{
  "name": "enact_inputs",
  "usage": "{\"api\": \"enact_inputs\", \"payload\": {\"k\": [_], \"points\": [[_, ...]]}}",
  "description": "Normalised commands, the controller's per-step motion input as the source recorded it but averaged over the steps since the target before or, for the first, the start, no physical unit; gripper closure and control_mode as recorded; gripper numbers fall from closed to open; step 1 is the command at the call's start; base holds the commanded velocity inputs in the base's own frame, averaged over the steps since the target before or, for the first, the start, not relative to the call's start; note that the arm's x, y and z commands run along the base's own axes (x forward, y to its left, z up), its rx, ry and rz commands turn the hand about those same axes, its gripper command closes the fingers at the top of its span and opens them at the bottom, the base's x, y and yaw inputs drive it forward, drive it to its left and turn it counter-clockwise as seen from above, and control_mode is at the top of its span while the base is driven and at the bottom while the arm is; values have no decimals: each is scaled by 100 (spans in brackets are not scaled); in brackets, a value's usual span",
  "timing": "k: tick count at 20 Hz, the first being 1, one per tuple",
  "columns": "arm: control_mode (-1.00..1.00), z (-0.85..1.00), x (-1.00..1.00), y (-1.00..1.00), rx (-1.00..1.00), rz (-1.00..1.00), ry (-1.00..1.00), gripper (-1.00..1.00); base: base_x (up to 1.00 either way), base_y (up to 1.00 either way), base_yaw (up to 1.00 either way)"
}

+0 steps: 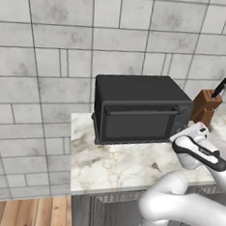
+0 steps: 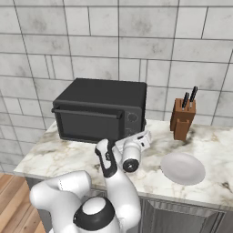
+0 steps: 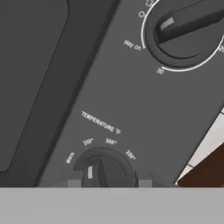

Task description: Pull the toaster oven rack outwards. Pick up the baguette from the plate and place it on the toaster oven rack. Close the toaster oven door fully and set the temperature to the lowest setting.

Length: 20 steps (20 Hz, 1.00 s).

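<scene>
End effector (image 3: 108, 181): fingertips straddle temperature knob (image 3: 103, 171), grip unclear, maybe touching. Toaster oven door (image 1: 137, 119) shut. I turn knob to lowest mark, wrist rolled to one side.

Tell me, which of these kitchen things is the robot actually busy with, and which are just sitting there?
In use: toaster oven, its closed toaster oven door, temperature knob, gripper at that knob.

Lying about: knife block, white plate, now bare, upper knob.
</scene>
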Motion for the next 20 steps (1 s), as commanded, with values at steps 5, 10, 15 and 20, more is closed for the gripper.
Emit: {"api": "enact_inputs", "payload": {"k": [5,10,15,20], "points": [[-100,0,0,0,-19,0,0,100,0,0,0],[-100,0,0,0,-20,1,-2,100,0,0,0],[-100,0,0,0,-20,1,-2,100,0,0,0],[-100,0,0,0,-21,2,-2,100,0,0,0]]}}
